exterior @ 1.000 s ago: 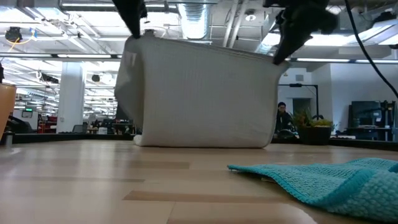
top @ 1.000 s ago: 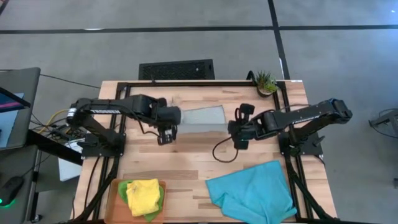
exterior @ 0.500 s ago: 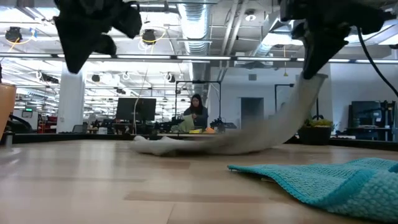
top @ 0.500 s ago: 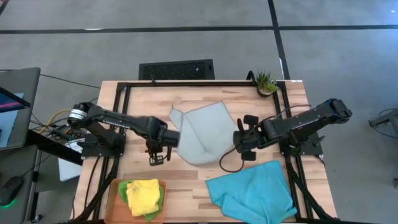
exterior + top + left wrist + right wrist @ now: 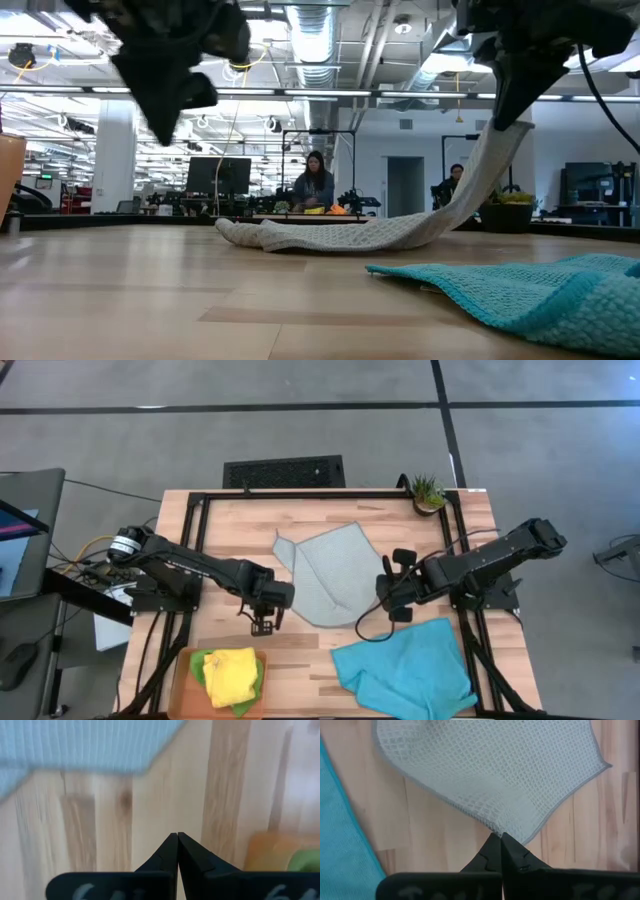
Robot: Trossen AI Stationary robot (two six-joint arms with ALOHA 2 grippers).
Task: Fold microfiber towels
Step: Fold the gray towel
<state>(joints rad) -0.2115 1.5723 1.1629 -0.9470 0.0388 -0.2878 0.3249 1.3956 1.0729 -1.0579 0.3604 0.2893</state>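
Grey concrete floor (image 5: 300,420), lit hall of ceiling ducts (image 5: 330,30) beyond.

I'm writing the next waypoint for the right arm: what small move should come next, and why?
Probably hold the right gripper still and keep it closed: it is pinched shut on one corner of the light grey towel, which hangs lifted while the rest lies flat. The left gripper is shut, empty, off the cloth.
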